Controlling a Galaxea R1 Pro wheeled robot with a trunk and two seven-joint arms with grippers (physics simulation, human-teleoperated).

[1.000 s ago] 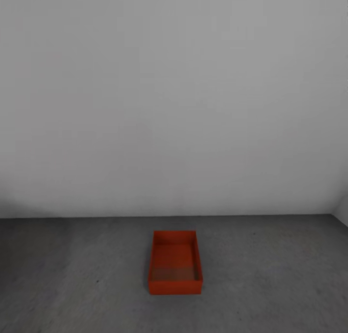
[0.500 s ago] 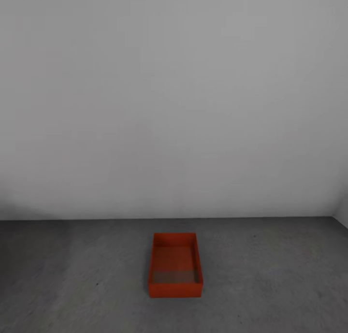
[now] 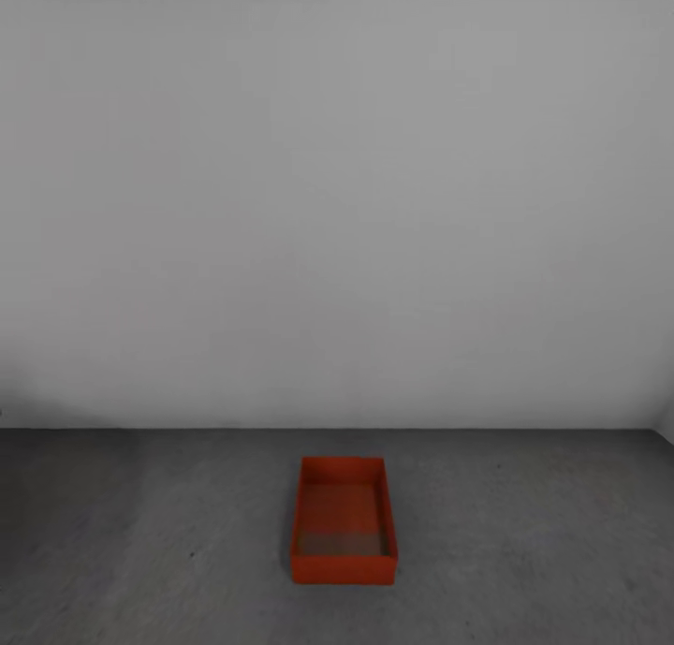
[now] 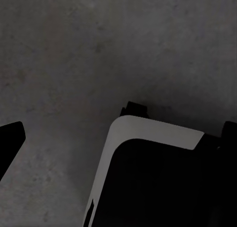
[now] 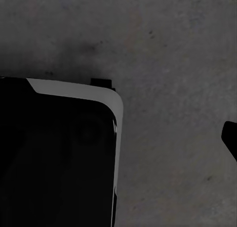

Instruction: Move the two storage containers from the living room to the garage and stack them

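One orange-red rectangular open-top storage container sits alone on the dark grey mottled concrete floor in the lower centre of the head view, just short of the plain white wall. With the second bin still to be fetched, the risk is a misaligned stack: thin walls could let it tip or nest crookedly, or the robot's base could nudge this one. In each wrist view, a black fingertip shows at the frame edge above bare floor, touching nothing, so I cannot tell how wide either claw stands.
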